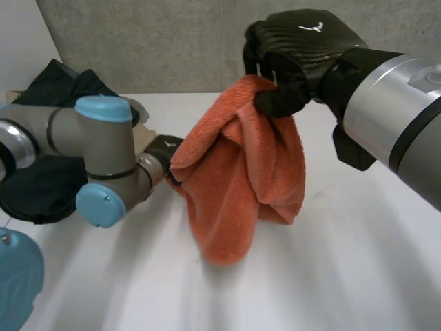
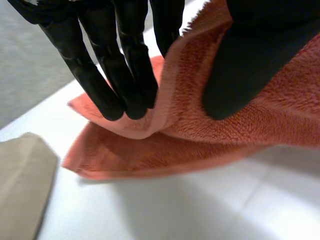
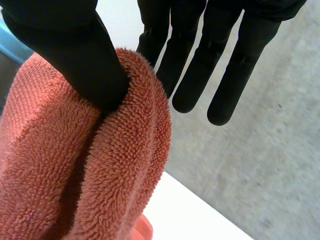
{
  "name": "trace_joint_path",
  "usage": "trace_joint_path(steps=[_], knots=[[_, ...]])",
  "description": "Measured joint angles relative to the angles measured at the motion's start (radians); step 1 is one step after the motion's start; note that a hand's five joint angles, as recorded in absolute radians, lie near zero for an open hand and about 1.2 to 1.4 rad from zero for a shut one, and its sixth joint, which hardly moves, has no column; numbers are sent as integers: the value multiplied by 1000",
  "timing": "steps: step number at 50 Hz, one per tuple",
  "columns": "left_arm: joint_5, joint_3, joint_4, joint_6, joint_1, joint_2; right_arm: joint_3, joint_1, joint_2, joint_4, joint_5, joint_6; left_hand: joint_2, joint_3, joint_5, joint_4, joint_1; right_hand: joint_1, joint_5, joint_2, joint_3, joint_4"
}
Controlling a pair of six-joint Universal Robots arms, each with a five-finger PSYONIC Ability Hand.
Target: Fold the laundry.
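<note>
An orange towel (image 1: 241,179) hangs bunched above the white table (image 1: 344,276), its lowest tip near the tabletop. My right hand (image 1: 296,48) holds it from above by a gathered top fold. In the right wrist view the thumb (image 3: 75,50) pinches that fold of towel (image 3: 75,180) against a finger, and the other fingers stay straight. My left hand (image 1: 164,148) is at the towel's left edge. The left wrist view has its fingers (image 2: 115,75) on one side of the towel's hem (image 2: 280,115) and the thumb on the other, pinching it.
A heap of dark clothes (image 1: 48,83) lies at the table's back left, behind my left arm. A beige cloth (image 2: 25,185) lies flat on the table near my left hand. A grey wall runs behind the table.
</note>
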Motion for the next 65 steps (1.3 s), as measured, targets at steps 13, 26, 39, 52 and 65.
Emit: trace_joint_path(steps=[13,26,39,52,65], knots=[[-23,-196,59,-113,122,483,12,-303,103,68,-129,-139,89,95,56,98,1,0,8,0,5,0],[57,-384,158,-72,99,629,-171,-416,444,84,-227,-352,92,97,56,99,1,0,15,-1,5,0],[-212,-217,43,-6,-32,140,-303,-316,760,-141,-199,-453,71,83,52,82,-4,-8,-11,-31,-30,-37],[-205,-196,-38,-28,24,264,-225,-281,660,-160,-49,-468,-721,-704,-711,-724,-763,-688,-789,-769,-773,-807],[49,-371,-44,-111,206,384,-22,-357,517,-22,24,-391,-775,-758,-766,-772,-807,-581,-637,-667,-677,-682]])
